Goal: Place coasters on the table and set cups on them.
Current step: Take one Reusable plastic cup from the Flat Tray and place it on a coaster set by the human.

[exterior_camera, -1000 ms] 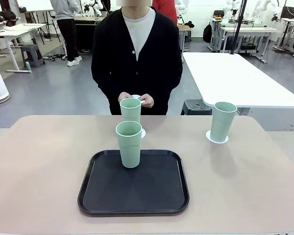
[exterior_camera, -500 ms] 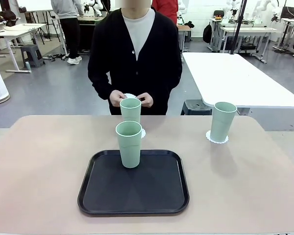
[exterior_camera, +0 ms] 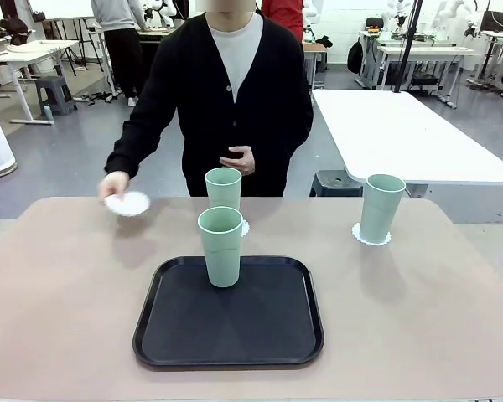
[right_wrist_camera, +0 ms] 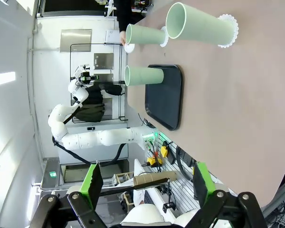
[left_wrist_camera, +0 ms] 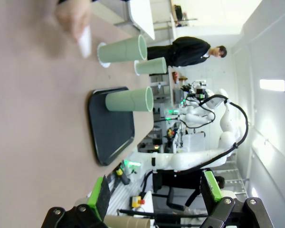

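Note:
Three mint-green cups stand upright. One cup [exterior_camera: 221,246] is on the black tray [exterior_camera: 176,335]. A second cup [exterior_camera: 224,188] stands just behind it on a coaster [exterior_camera: 245,228]. The third cup [exterior_camera: 380,208] stands on a coaster [exterior_camera: 371,239] at the table's [exterior_camera: 67,285] right. At the far left, the person's hand [exterior_camera: 113,182] holds another coaster [exterior_camera: 127,203] just over the table. In the left wrist view my left gripper [left_wrist_camera: 154,194] is open and empty, far from the cup on the tray [left_wrist_camera: 129,99]. My right gripper [right_wrist_camera: 146,183] is open too, far from the nearest cup [right_wrist_camera: 202,24].
The person stands at the far edge, the other hand [exterior_camera: 237,159] held at the waist. A white table [exterior_camera: 402,134] stands beyond the right far corner. Bare tabletop lies left and right of the tray.
The person's hand has swung from the waist out to the table's far left, carrying a coaster. Cups and tray have not moved.

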You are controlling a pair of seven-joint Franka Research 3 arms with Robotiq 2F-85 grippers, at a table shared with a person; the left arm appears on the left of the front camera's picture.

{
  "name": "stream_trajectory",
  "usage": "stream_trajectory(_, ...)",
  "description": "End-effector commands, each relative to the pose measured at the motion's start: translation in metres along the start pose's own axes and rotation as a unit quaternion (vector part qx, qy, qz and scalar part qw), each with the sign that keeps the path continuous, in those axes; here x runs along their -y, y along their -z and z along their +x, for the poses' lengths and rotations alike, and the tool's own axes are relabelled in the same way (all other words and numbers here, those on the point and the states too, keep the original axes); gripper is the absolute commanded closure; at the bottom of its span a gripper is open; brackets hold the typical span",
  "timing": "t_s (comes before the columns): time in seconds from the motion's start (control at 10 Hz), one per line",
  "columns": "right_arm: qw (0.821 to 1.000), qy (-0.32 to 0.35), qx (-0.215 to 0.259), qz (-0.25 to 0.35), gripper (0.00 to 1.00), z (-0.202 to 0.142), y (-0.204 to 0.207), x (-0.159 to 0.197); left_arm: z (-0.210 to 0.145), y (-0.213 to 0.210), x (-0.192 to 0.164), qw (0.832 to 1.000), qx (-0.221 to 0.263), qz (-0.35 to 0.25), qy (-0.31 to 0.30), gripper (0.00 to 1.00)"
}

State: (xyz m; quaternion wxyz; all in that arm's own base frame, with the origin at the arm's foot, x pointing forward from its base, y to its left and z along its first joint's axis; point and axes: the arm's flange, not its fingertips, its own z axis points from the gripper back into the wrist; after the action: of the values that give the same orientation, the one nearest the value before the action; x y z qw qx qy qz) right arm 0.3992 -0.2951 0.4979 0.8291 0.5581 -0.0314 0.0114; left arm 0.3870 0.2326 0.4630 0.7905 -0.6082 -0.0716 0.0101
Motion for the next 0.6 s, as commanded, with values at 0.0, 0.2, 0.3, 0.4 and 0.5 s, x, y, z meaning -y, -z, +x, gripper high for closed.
stream_trajectory(0.0, 1.000, 0.001, 0.000, 0.007, 0.00, -0.0004, 0.0002, -0.0021, -0.0002, -0.0011, 0.0023, 1.000, 0.004, -0.003, 0.003, 0.00)
stream_trajectory(0.2, 1.000, 0.001, 0.000, 0.007, 0.00, -0.0004, 0.0002, -0.0021, -0.0002, -0.0011, 0.0023, 1.000, 0.004, -0.003, 0.003, 0.00)
stream_trajectory(0.3, 1.000, 0.001, 0.000, 0.007, 0.00, -0.0004, 0.0002, -0.0021, -0.0002, -0.0011, 0.0023, 1.000, 0.004, -0.003, 0.003, 0.00)
stream_trajectory(0.4, 1.000, 0.001, 0.000, 0.007, 0.00, -0.0004, 0.0002, -0.0021, -0.0002, -0.0011, 0.0023, 1.000, 0.004, -0.003, 0.003, 0.00)
stream_trajectory(0.5, 1.000, 0.001, 0.000, 0.007, 0.00, -0.0004, 0.0002, -0.0021, -0.0002, -0.0011, 0.0023, 1.000, 0.004, -0.003, 0.003, 0.00)
